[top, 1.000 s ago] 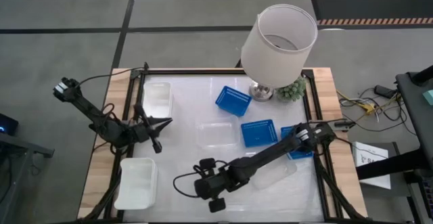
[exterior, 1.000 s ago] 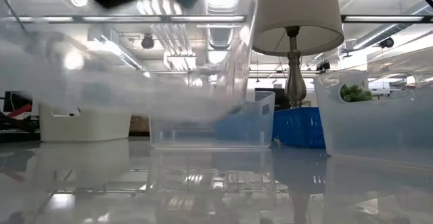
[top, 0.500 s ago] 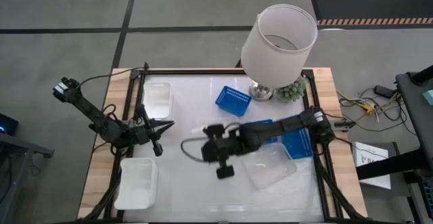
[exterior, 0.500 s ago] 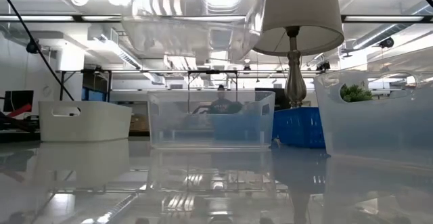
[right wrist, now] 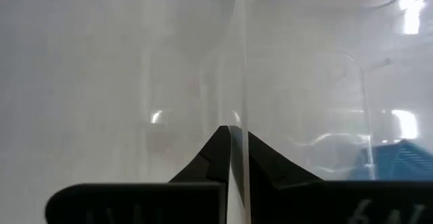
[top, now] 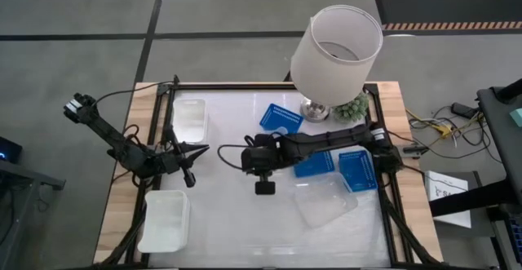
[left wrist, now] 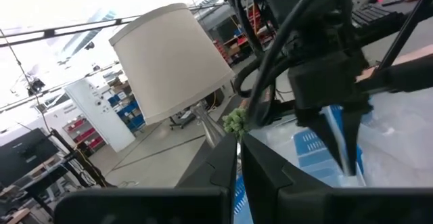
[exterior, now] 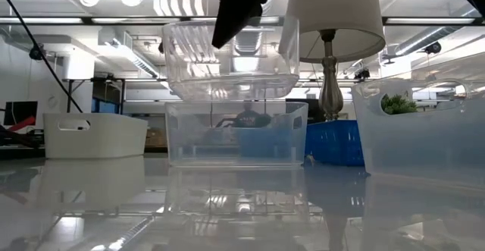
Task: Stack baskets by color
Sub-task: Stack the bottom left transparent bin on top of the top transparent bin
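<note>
We've swung the R gripper (exterior: 241, 12), pinched tight on a clear basket's (exterior: 231, 61) wall, from table front to just above the clear basket at centre (exterior: 236, 133), ready to nest; L gripper (top: 189, 177) waits closed, empty.

This is an industrial lab or workshop hall. In the low view, a high open ceiling (exterior: 424, 23) with exposed beams, ducts and strip lights fills the top of the frame, and a monitor (exterior: 17, 114) sits at the far left. The high view shows a bare concrete floor (top: 81, 9) marked with dark lines, hazard-striped matting (top: 449, 24) at upper right, and loose cables (top: 440, 123) at right.
</note>
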`<action>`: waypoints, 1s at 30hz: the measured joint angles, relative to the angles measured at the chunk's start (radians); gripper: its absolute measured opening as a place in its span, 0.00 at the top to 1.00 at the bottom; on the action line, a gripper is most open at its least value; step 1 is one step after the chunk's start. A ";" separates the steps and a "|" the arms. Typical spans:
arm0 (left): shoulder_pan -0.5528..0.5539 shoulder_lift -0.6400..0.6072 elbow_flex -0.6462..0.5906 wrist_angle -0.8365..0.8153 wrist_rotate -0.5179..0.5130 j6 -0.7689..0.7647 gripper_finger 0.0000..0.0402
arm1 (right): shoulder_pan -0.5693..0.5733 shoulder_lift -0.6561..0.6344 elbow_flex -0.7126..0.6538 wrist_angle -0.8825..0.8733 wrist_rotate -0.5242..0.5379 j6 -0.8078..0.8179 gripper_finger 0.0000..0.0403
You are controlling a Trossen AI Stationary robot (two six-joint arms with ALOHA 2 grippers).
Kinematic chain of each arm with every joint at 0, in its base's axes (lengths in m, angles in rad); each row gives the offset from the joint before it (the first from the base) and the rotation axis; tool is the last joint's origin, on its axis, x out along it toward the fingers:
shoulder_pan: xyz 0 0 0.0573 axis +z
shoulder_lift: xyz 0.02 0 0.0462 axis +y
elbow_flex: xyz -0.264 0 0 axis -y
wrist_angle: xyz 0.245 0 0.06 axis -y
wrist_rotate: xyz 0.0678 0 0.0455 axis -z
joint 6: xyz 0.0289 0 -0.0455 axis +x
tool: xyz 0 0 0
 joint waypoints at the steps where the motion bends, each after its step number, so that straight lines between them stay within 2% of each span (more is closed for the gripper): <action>1: 0.000 0.000 0.000 0.000 0.000 0.000 0.99 | 0.003 0.000 -0.005 0.002 0.000 0.006 0.98; 19: 0.000 -0.001 -0.001 0.000 0.000 0.001 0.99 | 0.009 -0.002 -0.129 0.087 0.000 0.007 0.97; 30: 0.000 -0.001 -0.001 0.000 -0.001 0.001 0.99 | 0.009 -0.002 -0.131 0.111 0.002 0.041 0.82</action>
